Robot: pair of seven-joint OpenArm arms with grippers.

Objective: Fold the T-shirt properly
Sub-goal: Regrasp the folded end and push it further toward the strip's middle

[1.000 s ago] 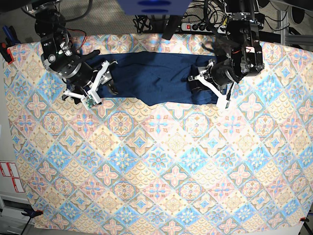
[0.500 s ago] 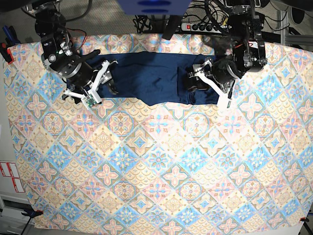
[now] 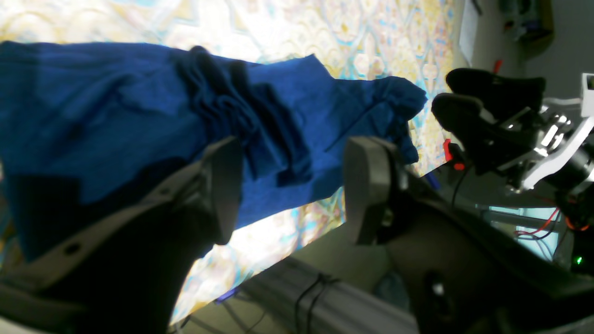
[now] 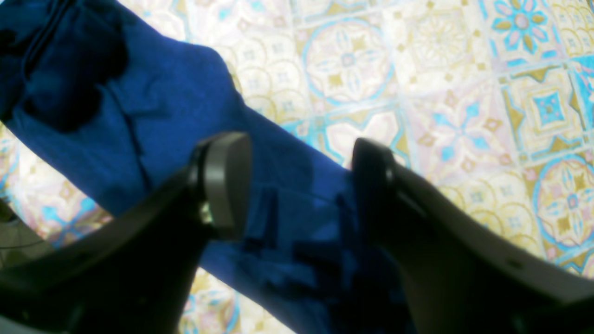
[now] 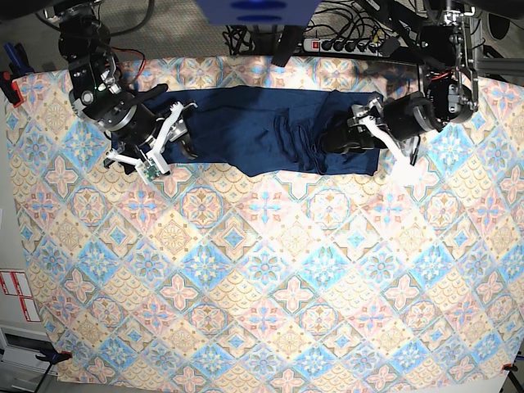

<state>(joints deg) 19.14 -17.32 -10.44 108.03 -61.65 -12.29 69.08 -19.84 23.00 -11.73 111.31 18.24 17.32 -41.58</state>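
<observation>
The T-shirt (image 5: 246,131) is dark navy and lies as a long band across the far side of the table, with a bunched ridge (image 5: 295,139) right of its middle. My left gripper (image 5: 340,135) hovers over the shirt's right part, jaws open and nothing between them. In the left wrist view the T-shirt (image 3: 116,116) lies beyond the open left gripper (image 3: 294,190). My right gripper (image 5: 188,129) sits at the shirt's left end, open. The right wrist view has the right gripper (image 4: 299,185) spread just above the blue T-shirt (image 4: 162,116), gripping nothing.
A patterned tile-print cloth (image 5: 262,270) covers the table. A power strip (image 5: 344,42) and cables lie behind the far edge. A blue object (image 5: 258,10) stands at the back centre. A red clamp (image 5: 8,82) sits at the left edge.
My left gripper has opened and let go of the fabric, and its arm has risen and turned. The shirt's right part now lies flatter, with a bunched ridge. The right arm has not moved.
</observation>
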